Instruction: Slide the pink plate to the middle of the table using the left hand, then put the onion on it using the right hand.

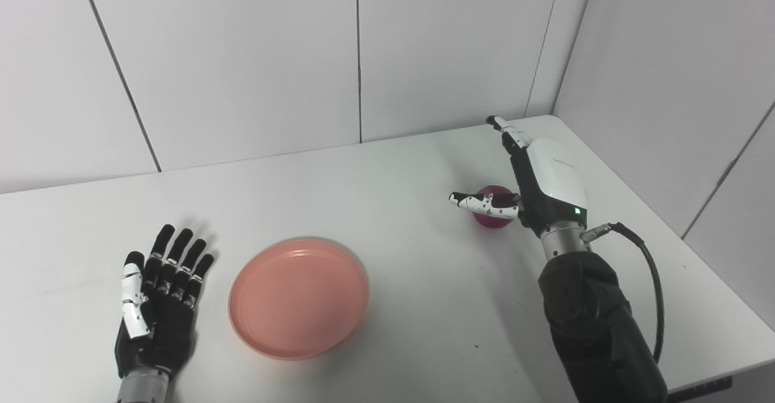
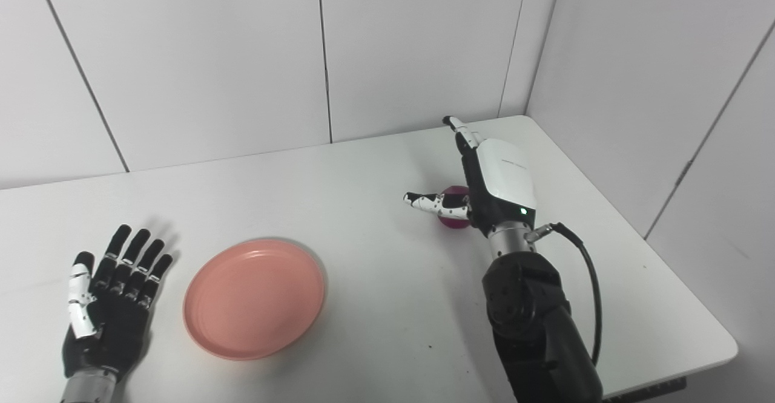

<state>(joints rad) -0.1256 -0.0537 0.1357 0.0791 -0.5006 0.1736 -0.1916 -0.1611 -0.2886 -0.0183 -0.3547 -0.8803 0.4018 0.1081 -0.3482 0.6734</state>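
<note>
Now the small round dark-red onion [image 1: 493,212] sits on the white table [image 1: 393,197], right of the shallow pink plastic plate [image 1: 298,297], under the spread, empty right hand [image 1: 533,179]. Probably light, firm, rollable; cup its sides. The left hand [image 1: 160,300] rests flat, fingers apart.

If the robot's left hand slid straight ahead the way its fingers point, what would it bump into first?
Probably nothing on the table: the left hand points toward the back wall, and the plate sits off to its side.

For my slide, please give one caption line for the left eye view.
Open right hand poised around the onion; pink plate empty beside the flat, open left hand.
</note>
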